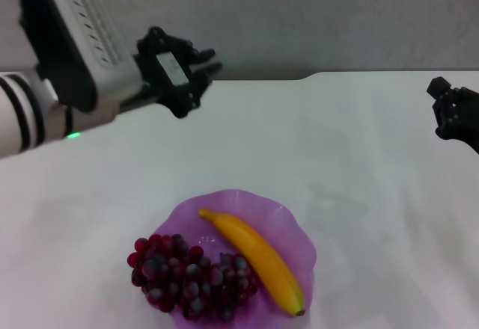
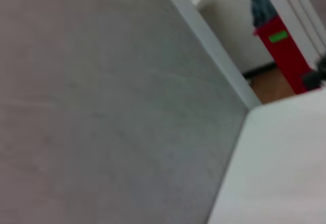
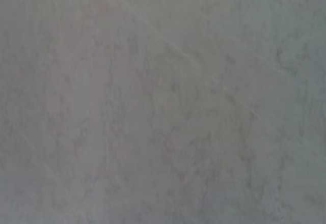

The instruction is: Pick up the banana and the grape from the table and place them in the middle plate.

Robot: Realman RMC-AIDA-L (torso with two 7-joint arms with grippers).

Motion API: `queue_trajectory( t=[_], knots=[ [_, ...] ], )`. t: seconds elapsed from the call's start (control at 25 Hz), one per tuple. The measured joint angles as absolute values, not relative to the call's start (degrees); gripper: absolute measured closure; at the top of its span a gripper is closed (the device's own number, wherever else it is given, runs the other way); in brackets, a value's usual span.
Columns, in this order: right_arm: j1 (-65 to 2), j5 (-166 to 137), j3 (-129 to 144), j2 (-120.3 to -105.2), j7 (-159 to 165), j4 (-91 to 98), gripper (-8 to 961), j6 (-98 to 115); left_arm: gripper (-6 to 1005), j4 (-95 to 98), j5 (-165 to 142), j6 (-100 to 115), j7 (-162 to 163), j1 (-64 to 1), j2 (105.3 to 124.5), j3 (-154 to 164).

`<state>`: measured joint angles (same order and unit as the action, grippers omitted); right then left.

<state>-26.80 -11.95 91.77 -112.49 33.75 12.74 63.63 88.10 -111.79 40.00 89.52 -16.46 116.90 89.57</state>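
A: What is seen first, taking the largest thing?

B: The table [image 1: 359,157], white and smooth, is spread across nearly the whole head view, with a notched far edge near the upper right. A grey wall [image 1: 314,15] is seen behind it along the top of the frame.

A: And the arms?

B: The left arm is raised in the upper left of the frame, well above and away from the fruit. The left gripper [image 1: 200,66] is pointed toward the far wall; its dark fingers appear slightly spread, and nothing is held between them. The right gripper [image 1: 455,112] is cut off by the right edge at mid-height, so whether it is open or closed cannot be told.

A: Where is the plate found?

B: The middle plate [image 1: 288,220], translucent purple with a scalloped rim, is set at the lower centre of the frame, its near side cropped by the bottom edge.

A: And the fruit?

B: Both pieces are lying in the plate. The banana [image 1: 258,258] is laid diagonally from the plate's upper left toward its lower right, dark tip at the lower end. The grape [image 1: 187,277] is placed on the plate's left half, just beside the banana, with some berries hanging over the left rim.
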Motion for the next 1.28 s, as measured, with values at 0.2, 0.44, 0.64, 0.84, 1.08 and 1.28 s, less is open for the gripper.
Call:
queue_trajectory(
  t=[0.2,0.44,0.64,0.84,1.08,1.28],
  knots=[
    [-26.8,-11.9,91.8,-112.49,33.8,12.7,943,63.6,855,87.5,-100.5,39.1,84.4,-14.4,116.89,85.2],
    [-26.7,-11.6,91.6,-112.5,33.8,12.3,943,64.1,906,82.4,-82.5,39.4,76.2,-12.9,116.96,77.7],
    [-26.4,-11.5,90.6,-112.5,32.6,12.3,943,64.3,919,75.3,-69.0,41.1,67.0,-12.2,116.93,72.2],
    [-24.1,-11.4,83.5,-113.64,26.5,12.8,943,65.5,918,65.3,-56.8,46.6,57.9,-12.0,116.91,65.0],
    [-21.1,-11.3,75.3,-114.57,23.5,12.9,942,70.8,921,53.6,-49.1,54.5,50.1,-12.4,116.89,57.6],
    [-19.1,-8.4,66.8,-115.13,19.4,11.4,942,72.6,924,44.6,-44.9,57.0,44.0,-13.7,116.89,54.6]
  ],
)
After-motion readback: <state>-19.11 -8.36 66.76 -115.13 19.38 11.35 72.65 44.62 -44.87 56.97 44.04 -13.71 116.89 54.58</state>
